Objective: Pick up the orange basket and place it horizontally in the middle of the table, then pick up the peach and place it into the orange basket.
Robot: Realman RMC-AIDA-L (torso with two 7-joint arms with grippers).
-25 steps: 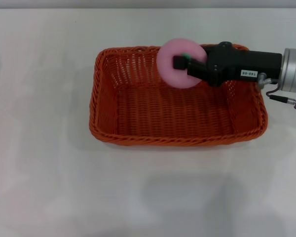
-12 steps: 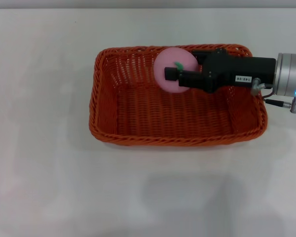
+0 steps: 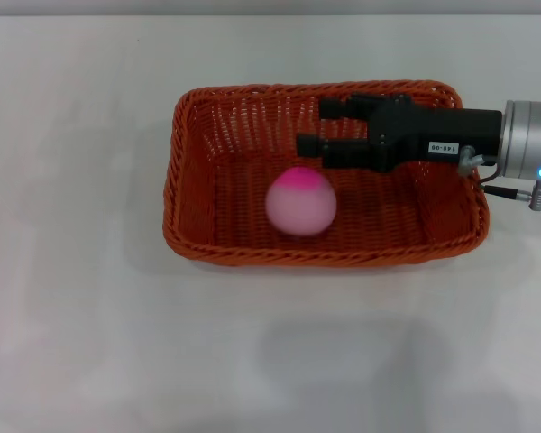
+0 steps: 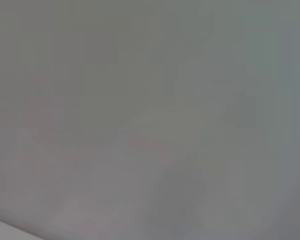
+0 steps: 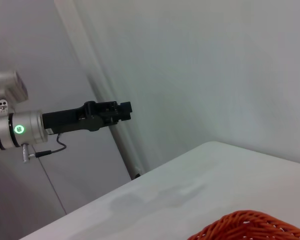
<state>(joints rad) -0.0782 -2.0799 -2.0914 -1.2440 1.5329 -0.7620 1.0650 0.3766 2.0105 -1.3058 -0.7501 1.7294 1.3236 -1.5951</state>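
1. Orange woven wicker basket [image 3: 198, 180] already set lengthwise mid-table.
2. Small round pink toy peach [image 3: 300, 201] lay loose on its floor.
3. Right gripper [image 3: 320, 129] hovered above, fingers apart, empty.
4. Little left but withdrawing.

orange basket [image 5: 250, 227] mostly cropped, left wrist view blank

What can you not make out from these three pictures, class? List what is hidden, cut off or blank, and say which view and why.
1. Left wrist view: a blank grey blur; nothing identifiable.
2. Right wrist view: only a corner of the orange basket shows, cut off by the lower edge; the peach is out of frame.
3. Right wrist view: the left gripper is far off; its fingers are too small to read.
4. Head view: the open right gripper hides part of the basket's right rim.
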